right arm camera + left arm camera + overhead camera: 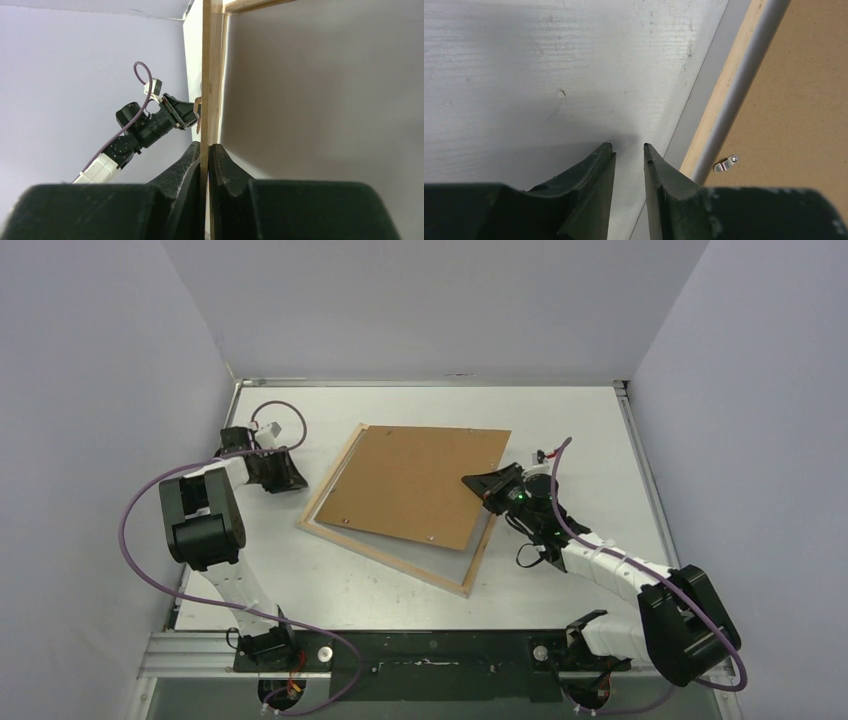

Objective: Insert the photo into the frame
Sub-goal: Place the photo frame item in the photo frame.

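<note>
The right gripper (206, 144) has its fingers pinched tight on the thin edge of the brown panel (205, 90). Its wrist view shows that grip. The top view puts the hold at the panel's 3 o'clock edge.

The left gripper (628, 146) has its fingers a narrow gap apart with nothing between them. The tips are low over the bare table (524, 75), just beside a bar of the frame (719, 95). From above, it sits at the frame's 10 o'clock corner. Its wrist view shows a small metal clip (725, 163) on the panel.

The frame lies mid-table with the panel askew over it, covering all but a strip at 5 o'clock. There a pale grey sheet (445, 560) shows inside the frame. I cannot tell whether that is the photo.
</note>
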Robot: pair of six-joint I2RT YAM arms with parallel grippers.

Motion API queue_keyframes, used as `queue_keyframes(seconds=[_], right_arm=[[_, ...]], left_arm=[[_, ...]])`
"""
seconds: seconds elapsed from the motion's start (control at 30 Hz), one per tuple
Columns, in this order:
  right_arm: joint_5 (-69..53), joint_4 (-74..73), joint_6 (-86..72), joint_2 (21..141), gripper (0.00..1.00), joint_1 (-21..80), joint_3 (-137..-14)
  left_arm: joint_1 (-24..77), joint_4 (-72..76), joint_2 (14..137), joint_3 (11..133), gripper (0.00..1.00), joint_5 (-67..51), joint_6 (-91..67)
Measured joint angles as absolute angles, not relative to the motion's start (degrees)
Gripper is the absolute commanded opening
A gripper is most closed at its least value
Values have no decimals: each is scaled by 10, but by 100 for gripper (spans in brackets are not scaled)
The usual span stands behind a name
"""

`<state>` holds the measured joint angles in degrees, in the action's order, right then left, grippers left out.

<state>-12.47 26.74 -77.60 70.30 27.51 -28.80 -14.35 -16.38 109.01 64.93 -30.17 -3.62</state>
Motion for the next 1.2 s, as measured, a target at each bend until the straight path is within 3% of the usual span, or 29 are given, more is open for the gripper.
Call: queue_keyframes(seconds=[1.2], right_arm=[[-108,287,-779,720,5,294,-286]], left_arm=[[-116,-150,1081,626,23,-322,-37]])
